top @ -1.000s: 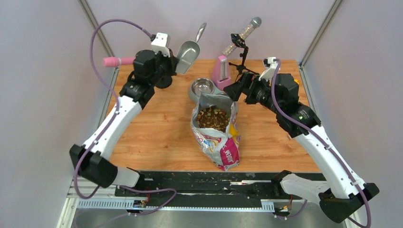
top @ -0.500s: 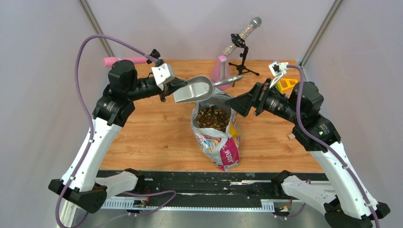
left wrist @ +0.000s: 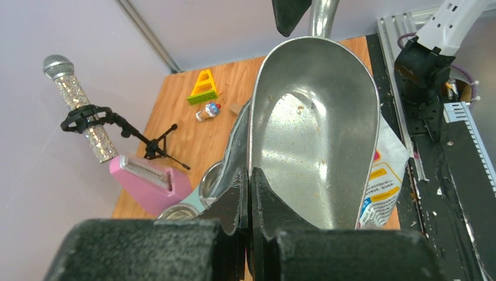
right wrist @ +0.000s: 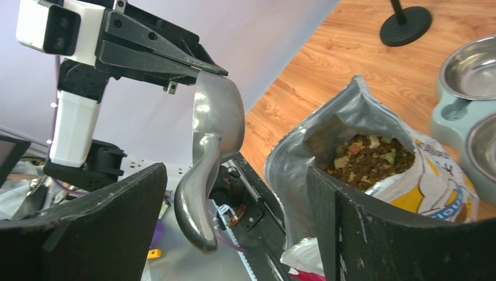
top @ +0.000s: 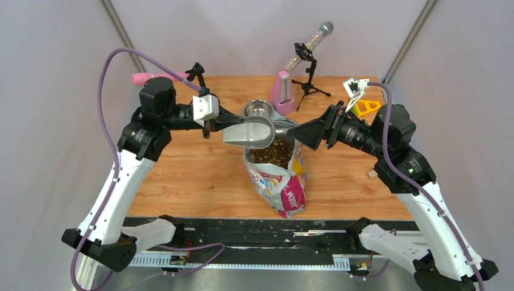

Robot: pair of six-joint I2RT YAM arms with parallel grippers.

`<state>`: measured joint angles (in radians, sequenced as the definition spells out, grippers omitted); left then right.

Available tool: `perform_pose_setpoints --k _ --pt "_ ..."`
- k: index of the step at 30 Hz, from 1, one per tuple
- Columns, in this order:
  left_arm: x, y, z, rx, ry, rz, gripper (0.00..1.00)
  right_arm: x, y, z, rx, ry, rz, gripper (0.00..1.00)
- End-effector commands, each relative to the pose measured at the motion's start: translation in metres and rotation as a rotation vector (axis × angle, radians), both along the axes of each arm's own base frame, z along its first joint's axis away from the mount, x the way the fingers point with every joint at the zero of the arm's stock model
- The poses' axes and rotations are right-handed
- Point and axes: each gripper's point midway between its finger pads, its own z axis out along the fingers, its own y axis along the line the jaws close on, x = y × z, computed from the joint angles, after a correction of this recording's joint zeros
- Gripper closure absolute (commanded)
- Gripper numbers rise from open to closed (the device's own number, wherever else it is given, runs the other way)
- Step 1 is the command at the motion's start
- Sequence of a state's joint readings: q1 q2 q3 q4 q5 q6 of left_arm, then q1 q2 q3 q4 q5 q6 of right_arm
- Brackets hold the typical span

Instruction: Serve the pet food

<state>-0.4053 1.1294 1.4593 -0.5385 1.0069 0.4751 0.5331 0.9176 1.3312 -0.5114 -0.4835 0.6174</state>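
Both fingers of the left gripper [left wrist: 250, 175] are pressed together on the rim of the metal scoop [left wrist: 316, 134], which is held hollow-side up and is seen to be empty but for a few crumbs. Its handle is pointed toward the right gripper [top: 301, 131], whose fingers are spread wide and hold nothing; the handle is framed between them in the right wrist view, apart from both.

The scoop is poised just above the open mouth of the bag [top: 282, 185], where the pet food [top: 276, 151] lies well below the rim. Nothing is judged to have been served: the steel bowl [top: 259, 110] behind the bag looks empty, so scooping, carrying and pouring are all left.

Room is tight at the bag. Its crinkled foil rim stands just beside the right gripper and could be snagged or tipped. Open bench [top: 200, 163] is offered to the left, while the pink block [top: 282, 91] and microphone stand [top: 309, 73] crowd the far edge.
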Motion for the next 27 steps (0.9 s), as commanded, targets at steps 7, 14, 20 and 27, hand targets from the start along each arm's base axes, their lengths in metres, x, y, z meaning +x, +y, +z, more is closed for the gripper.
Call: perform_pose_setpoints --k 7,14,20,27 --pt "0.000 -0.003 0.022 -0.029 -0.072 -0.029 1.00 -0.008 0.017 0.019 0.099 0.030 0.119 0.26" --pt "0.008 -0.003 0.017 -0.017 -0.059 -0.005 1.00 -0.005 0.019 0.015 0.095 0.040 0.126 0.41" --pt "0.009 -0.004 0.017 -0.016 -0.049 -0.006 1.00 -0.007 0.024 0.012 0.090 0.057 0.162 0.45" --pt "0.011 -0.005 0.011 0.003 -0.036 -0.011 1.00 -0.002 0.025 0.010 0.084 0.063 0.151 0.52"
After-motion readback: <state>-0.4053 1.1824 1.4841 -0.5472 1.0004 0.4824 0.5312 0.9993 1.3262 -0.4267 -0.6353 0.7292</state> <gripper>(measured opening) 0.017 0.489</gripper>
